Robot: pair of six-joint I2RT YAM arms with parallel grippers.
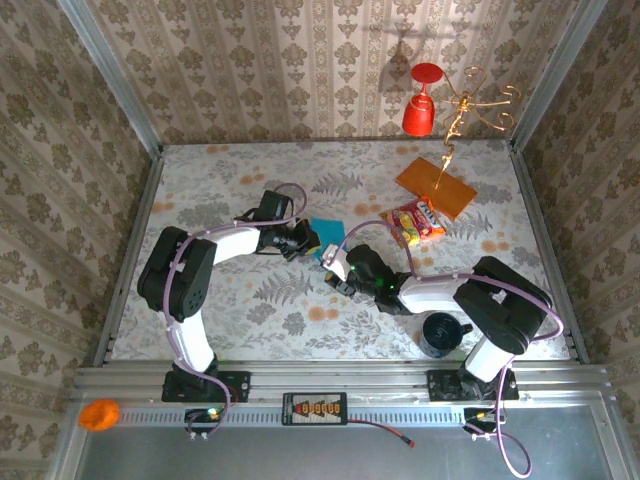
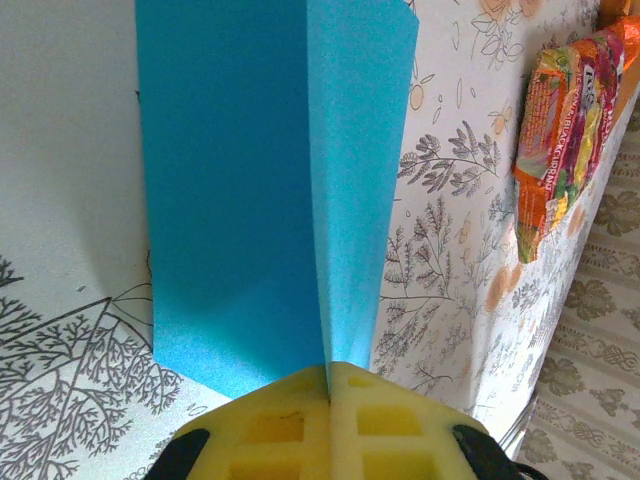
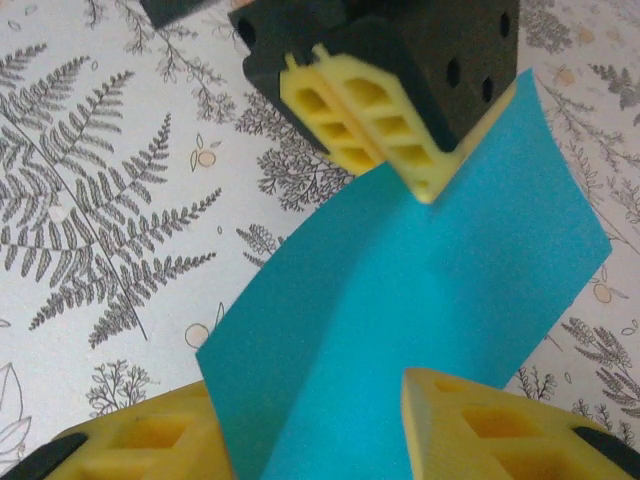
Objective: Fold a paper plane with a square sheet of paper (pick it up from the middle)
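Mid-fold, my left end effector [image 2: 329, 375] is pinching the creased paper sheet [image 2: 250, 180]; my right end effector [image 3: 318, 425], seemingly open, must clamp next.

Pinched at tip of left tool [image 2: 328, 378], stretching ahead of it: square sheet of paper [image 2: 260, 180]. Astride sheet's opposite edge, one finger each side: right tool [image 3: 318, 410]. Right of left tool, on bench [image 1: 250, 300]: snack packet [image 2: 560, 130], card [image 1: 435, 187] beyond it.

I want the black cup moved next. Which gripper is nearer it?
Right. The right gripper sits left of and beyond the cup; the left gripper is farther left and back, clamped on the paper.
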